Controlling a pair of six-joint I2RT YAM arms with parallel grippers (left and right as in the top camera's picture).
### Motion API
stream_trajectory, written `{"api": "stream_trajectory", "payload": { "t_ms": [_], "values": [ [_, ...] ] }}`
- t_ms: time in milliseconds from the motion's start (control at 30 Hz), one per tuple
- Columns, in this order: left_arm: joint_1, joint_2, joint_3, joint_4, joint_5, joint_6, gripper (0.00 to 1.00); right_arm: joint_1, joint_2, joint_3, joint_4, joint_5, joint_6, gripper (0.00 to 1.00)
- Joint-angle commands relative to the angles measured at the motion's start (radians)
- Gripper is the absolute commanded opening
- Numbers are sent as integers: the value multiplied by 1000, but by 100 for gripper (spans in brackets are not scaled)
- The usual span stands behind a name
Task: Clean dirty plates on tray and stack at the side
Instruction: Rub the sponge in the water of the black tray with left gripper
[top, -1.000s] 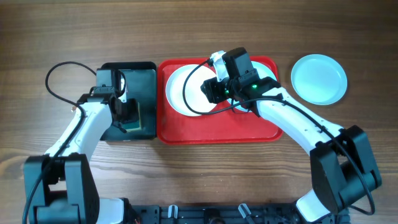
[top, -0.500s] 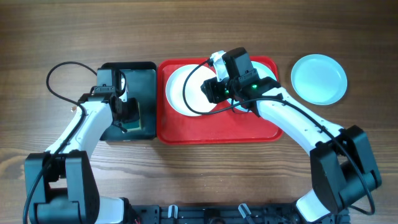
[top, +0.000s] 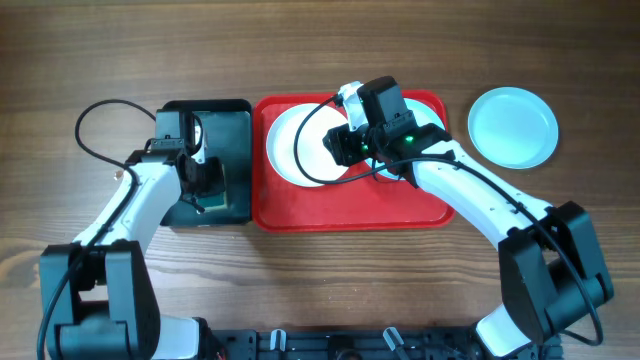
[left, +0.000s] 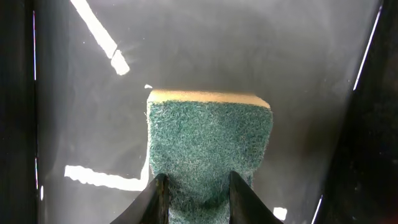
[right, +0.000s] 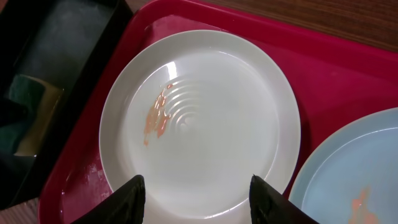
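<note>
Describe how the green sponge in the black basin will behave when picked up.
The green sponge looks fibrous and soft, so it will probably squash, not slip. Its tan foam layer suggests little weight. The black basin shines, perhaps wet, so the sponge may drip.

Top-down: the red tray (top: 300, 212) sits mid-bench (top: 320, 40), with a black basin (top: 228, 108) right beside its left edge. The left hand (top: 205, 188) is down inside the basin over a sponge (top: 206, 206), though only a sliver of it shows. A white plate (top: 280, 140) lies in the tray's left half. The right hand (top: 342, 146) hangs over that plate's right side, and a black cable (top: 297, 150) loops across it. One aqua plate (top: 513, 127) sits on the bench, off the tray to its right.
</note>
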Motion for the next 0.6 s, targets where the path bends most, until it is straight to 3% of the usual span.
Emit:
{"api": "stream_trajectory", "payload": {
  "t_ms": [0, 67, 200, 400, 567],
  "values": [
    [6, 71, 12, 14, 19, 1, 28, 2, 13, 20, 2, 9, 11, 54],
    [6, 103, 12, 22, 19, 1, 28, 2, 13, 20, 2, 9, 11, 54],
    [6, 112, 12, 25, 19, 1, 4, 2, 13, 20, 2, 10, 11, 54],
    [6, 62, 45, -1, 15, 2, 4, 2, 13, 20, 3, 10, 10, 55],
    [6, -78, 76, -26, 15, 2, 4, 2, 13, 20, 2, 10, 11, 56]
  ]
}}
